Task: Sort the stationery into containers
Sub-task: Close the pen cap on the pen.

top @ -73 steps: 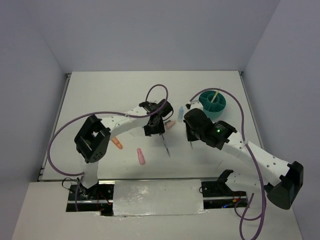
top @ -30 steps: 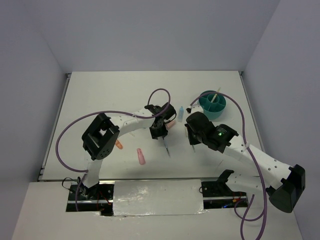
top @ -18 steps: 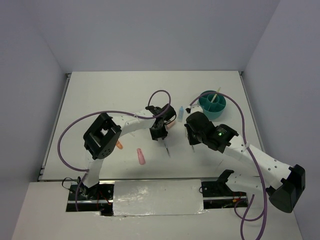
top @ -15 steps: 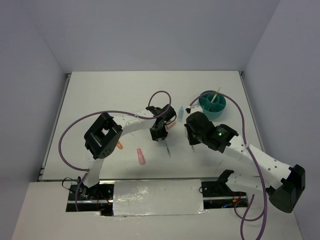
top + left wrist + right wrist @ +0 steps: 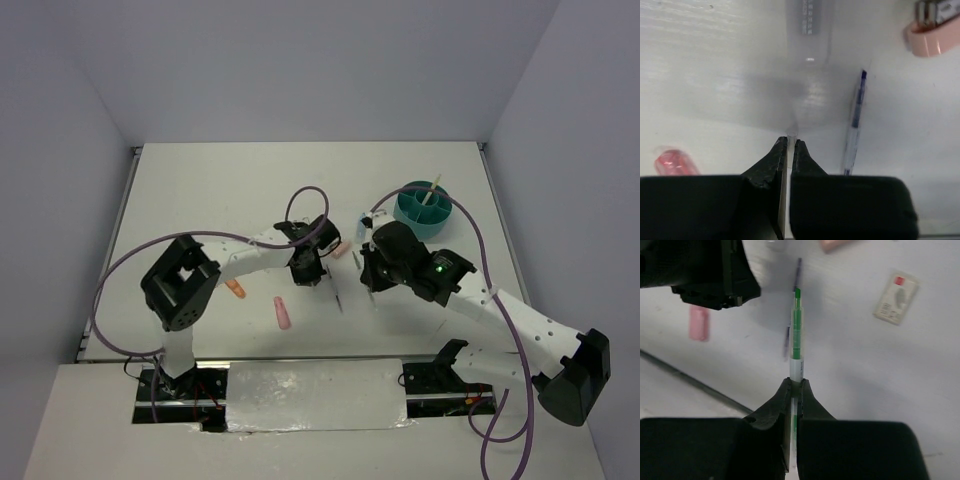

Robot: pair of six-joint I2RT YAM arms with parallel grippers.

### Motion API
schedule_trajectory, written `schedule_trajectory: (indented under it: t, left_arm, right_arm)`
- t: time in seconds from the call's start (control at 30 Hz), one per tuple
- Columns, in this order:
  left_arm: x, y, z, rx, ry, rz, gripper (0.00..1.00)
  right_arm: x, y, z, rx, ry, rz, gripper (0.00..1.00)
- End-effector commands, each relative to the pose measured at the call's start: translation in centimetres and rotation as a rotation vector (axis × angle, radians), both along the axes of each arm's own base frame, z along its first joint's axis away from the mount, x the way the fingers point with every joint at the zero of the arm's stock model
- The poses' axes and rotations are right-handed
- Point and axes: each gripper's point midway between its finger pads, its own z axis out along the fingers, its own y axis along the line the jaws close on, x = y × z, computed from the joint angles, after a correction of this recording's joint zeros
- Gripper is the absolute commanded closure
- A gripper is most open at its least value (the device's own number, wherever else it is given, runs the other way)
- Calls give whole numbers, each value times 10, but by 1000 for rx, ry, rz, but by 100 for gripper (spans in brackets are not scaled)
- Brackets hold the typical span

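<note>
right gripper (image 5: 795, 382) clenched on a green pen's (image 5: 797, 332) tail, left gripper (image 5: 789, 142) on a thin clear pen (image 5: 791, 134); both seem light, stiff, slick, safer pinched mid-barrel.

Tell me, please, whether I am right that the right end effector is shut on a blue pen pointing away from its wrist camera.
Not quite. The pen in the right end effector is green, not blue, as the right wrist view shows. The rest holds: the end effector is shut on it, and it points away from the camera.
</note>
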Motion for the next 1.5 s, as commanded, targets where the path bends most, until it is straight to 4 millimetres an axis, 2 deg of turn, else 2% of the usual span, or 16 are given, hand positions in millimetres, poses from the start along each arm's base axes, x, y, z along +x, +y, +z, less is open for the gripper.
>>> schedule_trajectory:
  t: [0.0, 0.03, 0.07, 0.1, 0.13, 0.17, 0.23, 0.27, 0.33, 0.37, 0.53, 0.73, 0.9, 1.13, 1.47]
  left_arm:
    - [13, -14, 70, -148, -188, -91, 100]
    - [21, -24, 91, -209, -264, -109, 100]
    - [22, -24, 101, -244, -309, -128, 100]
    - [28, -36, 150, -375, -450, -174, 100]
    - [29, -39, 173, -436, -523, -194, 100]
    - [20, -32, 199, -497, -609, -234, 100]
    - [12, -33, 233, -609, -723, -280, 100]
    - [9, -27, 259, -686, -824, -279, 100]
    - [4, -20, 266, -742, -874, -279, 100]
    - [-1, -14, 278, -774, -902, -280, 100]
    - [-13, -9, 286, -807, -923, -330, 100]
    - [-14, -6, 287, -789, -928, -339, 100]
    - [-11, -2, 293, -776, -944, -324, 100]
    - [-10, 1, 292, -761, -943, -327, 100]
    - [-11, 1, 296, -775, -946, -321, 100]
  right_arm:
    - [-11, 40, 17, 196, 5, 159, 100]
    - [-15, 47, 21, 245, 20, 170, 100]
    - [-25, 57, 31, 319, 33, 226, 100]
    - [-27, 67, 40, 396, 27, 237, 100]
    - [-31, 73, 46, 446, 30, 258, 100]
    - [-35, 83, 63, 531, 7, 303, 100]
    - [-43, 91, 64, 613, 41, 313, 100]
    - [-46, 97, 68, 663, 37, 343, 100]
    - [-45, 101, 71, 702, 39, 330, 100]
    - [-40, 100, 75, 713, 12, 312, 100]
    - [-35, 102, 88, 722, -21, 311, 100]
    - [-38, 103, 102, 738, -57, 341, 100]
    - [-34, 93, 100, 725, -91, 284, 100]
    - [-33, 87, 108, 723, -133, 268, 100]
    - [-28, 86, 98, 687, -114, 242, 100]
